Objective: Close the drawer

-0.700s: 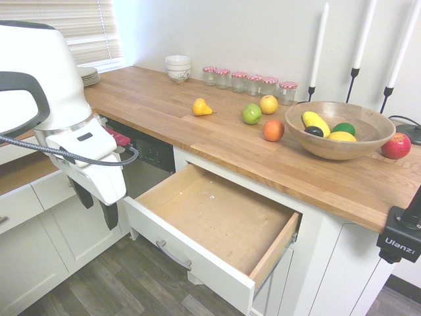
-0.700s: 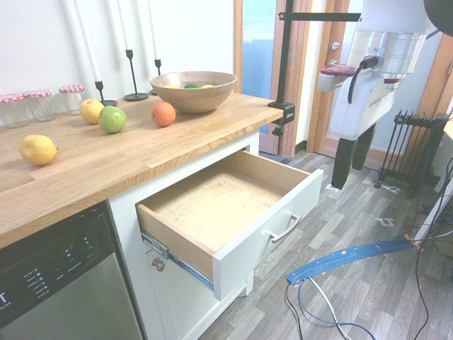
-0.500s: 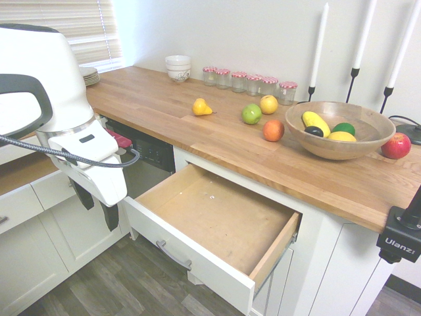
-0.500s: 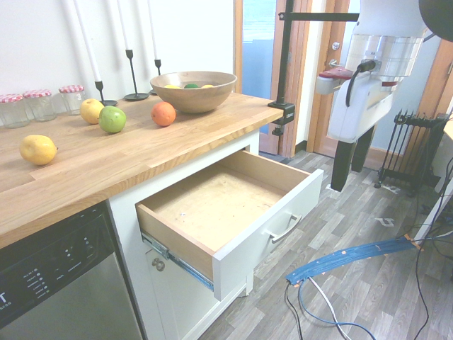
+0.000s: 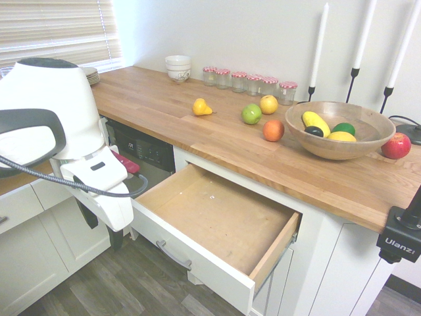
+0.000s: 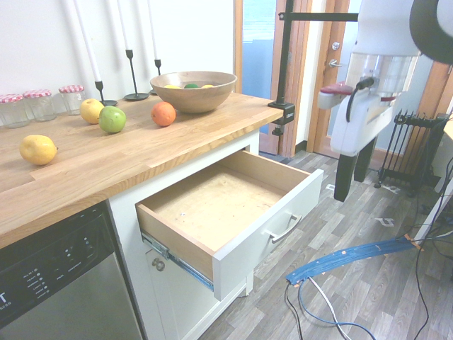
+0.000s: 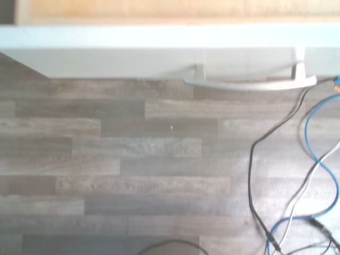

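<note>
Drawer (image 5: 217, 227) stands pulled well out from the white cabinet under the countertop (image 5: 158, 105), its wide flat white front (image 6: 272, 227) carrying a curved brushed-metal bar handle (image 6: 284, 229) that the wrist view shows from above as a slim silver arc (image 7: 249, 83) on two posts. Inside is a light plywood box with a bare, slightly scuffed bottom and thin pale side walls; a metal runner shows under its side in the second exterior view. The gripper (image 6: 354, 166) hangs in front of the drawer over the floor, pointing down, its two dark fingers spread apart and holding nothing, clear of the handle. The countertop is warm butcher-block wood with visible staves. On it sit a round wooden bowl (image 5: 340, 128) with fruit in it, a red apple (image 5: 396, 145) beside the bowl, an orange (image 5: 273, 130), a green apple (image 5: 251, 114), a yellow pear (image 5: 201, 107), a row of small glass jars (image 5: 250, 82) with red checked lids, stacked white bowls (image 5: 178, 68), and tall white candles in slim black holders (image 5: 316, 49). A dishwasher (image 6: 60, 280) with a dark control strip sits beside the drawer. The floor (image 7: 133, 159) is grey wood-look plank.
</note>
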Robot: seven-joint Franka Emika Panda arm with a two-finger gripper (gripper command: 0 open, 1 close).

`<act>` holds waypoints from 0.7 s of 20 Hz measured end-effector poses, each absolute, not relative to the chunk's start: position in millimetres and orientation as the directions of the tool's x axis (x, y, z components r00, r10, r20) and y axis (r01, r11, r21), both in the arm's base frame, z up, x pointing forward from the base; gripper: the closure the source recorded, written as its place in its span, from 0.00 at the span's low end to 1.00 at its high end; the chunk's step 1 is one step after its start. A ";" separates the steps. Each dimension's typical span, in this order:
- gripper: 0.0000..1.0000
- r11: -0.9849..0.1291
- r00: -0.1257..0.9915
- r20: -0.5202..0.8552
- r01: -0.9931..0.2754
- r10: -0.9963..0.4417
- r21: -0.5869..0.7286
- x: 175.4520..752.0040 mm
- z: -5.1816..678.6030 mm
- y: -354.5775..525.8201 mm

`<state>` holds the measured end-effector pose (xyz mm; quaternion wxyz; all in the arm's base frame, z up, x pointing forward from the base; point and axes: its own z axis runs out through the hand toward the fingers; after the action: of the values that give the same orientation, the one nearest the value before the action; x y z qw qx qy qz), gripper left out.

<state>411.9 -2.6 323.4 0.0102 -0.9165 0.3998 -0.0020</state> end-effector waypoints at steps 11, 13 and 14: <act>0.00 -0.685 0.683 -0.065 -0.728 -0.727 0.016 405.9 218.2 -30.0; 0.00 -0.686 0.683 -0.075 -0.727 -0.726 0.022 403.5 199.1 -38.6; 0.00 -0.686 0.682 -0.079 -0.727 -0.727 0.025 402.6 190.8 -41.9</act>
<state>402.6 -41.9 190.8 0.0040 -0.9172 0.3963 0.0415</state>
